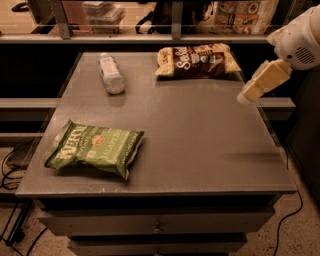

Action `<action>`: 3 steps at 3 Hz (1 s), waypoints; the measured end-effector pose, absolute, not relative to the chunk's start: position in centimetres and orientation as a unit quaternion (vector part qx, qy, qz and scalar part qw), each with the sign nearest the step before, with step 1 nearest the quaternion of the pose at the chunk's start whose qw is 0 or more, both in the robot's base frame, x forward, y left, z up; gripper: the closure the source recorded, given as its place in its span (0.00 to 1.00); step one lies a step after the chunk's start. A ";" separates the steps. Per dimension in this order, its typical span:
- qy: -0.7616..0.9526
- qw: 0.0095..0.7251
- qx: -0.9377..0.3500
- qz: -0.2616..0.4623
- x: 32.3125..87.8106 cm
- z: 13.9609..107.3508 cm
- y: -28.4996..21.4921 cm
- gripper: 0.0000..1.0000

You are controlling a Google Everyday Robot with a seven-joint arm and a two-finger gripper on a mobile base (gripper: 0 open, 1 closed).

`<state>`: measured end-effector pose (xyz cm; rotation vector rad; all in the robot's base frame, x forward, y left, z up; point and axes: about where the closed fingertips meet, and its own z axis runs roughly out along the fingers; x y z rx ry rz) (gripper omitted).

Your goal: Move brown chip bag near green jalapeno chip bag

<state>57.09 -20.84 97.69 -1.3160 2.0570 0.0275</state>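
The brown chip bag [197, 61] lies at the far right of the grey table [200, 135], dark brown with pale ends and white script. The green jalapeno chip bag [95, 148] lies flat near the front left corner. My gripper [250, 93] hangs off the white arm at the right edge of the table, above the surface, to the right of and nearer than the brown bag. It touches neither bag and holds nothing.
A clear plastic water bottle [111, 73] lies on its side at the far left of the table. A shelf with a rail and packaged goods [245, 15] runs behind the table. Drawers [155, 225] sit below the front edge.
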 end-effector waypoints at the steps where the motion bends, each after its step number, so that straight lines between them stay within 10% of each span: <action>1: 0.792 0.368 -0.485 0.046 60.3 96.5 -18.8 0.00; 3: 0.808 0.389 -0.432 0.094 67.5 92.8 -16.4 0.00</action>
